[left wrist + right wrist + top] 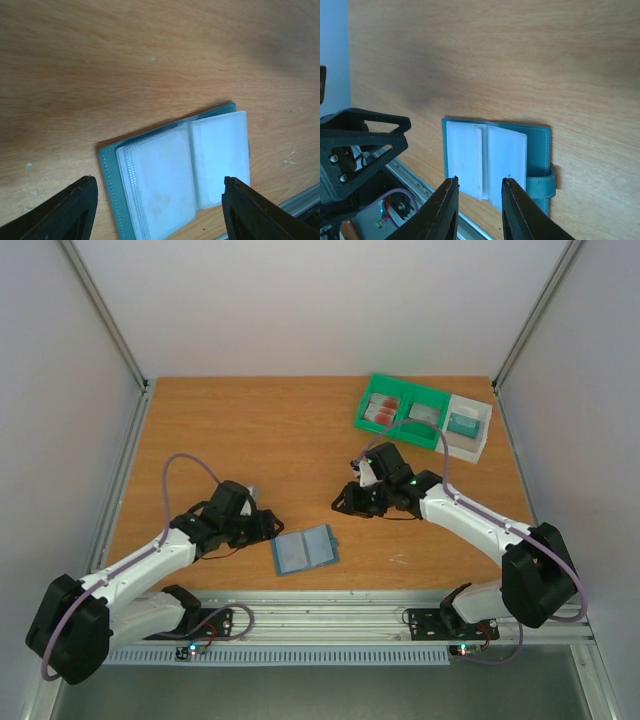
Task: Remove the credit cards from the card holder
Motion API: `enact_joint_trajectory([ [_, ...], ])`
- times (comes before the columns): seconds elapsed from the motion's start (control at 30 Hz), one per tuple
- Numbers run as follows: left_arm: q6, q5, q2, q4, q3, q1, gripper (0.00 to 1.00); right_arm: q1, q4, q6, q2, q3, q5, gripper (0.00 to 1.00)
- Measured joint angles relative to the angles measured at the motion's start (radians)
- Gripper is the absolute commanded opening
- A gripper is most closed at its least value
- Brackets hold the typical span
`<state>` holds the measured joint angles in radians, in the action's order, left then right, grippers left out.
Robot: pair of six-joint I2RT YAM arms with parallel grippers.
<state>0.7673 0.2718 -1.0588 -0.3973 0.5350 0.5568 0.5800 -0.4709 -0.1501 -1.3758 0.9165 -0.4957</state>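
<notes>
We see the card holder open flat on the counter, sleeves up for access and looking empty. The credit cards sit in the green tray. Left pincer is spread wide, right pincer narrowly parted, neither pinching anything.

The counter looks like matt wood-grain laminate, faintly scuffed. The card holder has a stitched, perhaps leatherette cover and cloudy, slightly glossy plastic sleeves.

On the wooden table, a green two-compartment tray touched a white tray; a grey piece lay in the green, a teal piece in the white.
</notes>
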Motion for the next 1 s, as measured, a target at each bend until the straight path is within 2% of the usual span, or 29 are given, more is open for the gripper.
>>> enact_joint_trajectory([
  [0.23, 0.024, 0.02, 0.002, 0.011, -0.021, 0.0, 0.61, 0.08, 0.087, -0.035, -0.097, -0.019, 0.007, 0.26],
  [0.5, 0.087, 0.082, 0.018, 0.096, -0.13, 0.0, 0.54, 0.162, 0.154, -0.068, -0.211, -0.02, 0.009, 0.25],
  [1.0, 0.111, 0.139, -0.079, 0.215, -0.134, 0.0, 0.43, 0.27, 0.241, -0.128, -0.352, -0.001, 0.027, 0.22],
])
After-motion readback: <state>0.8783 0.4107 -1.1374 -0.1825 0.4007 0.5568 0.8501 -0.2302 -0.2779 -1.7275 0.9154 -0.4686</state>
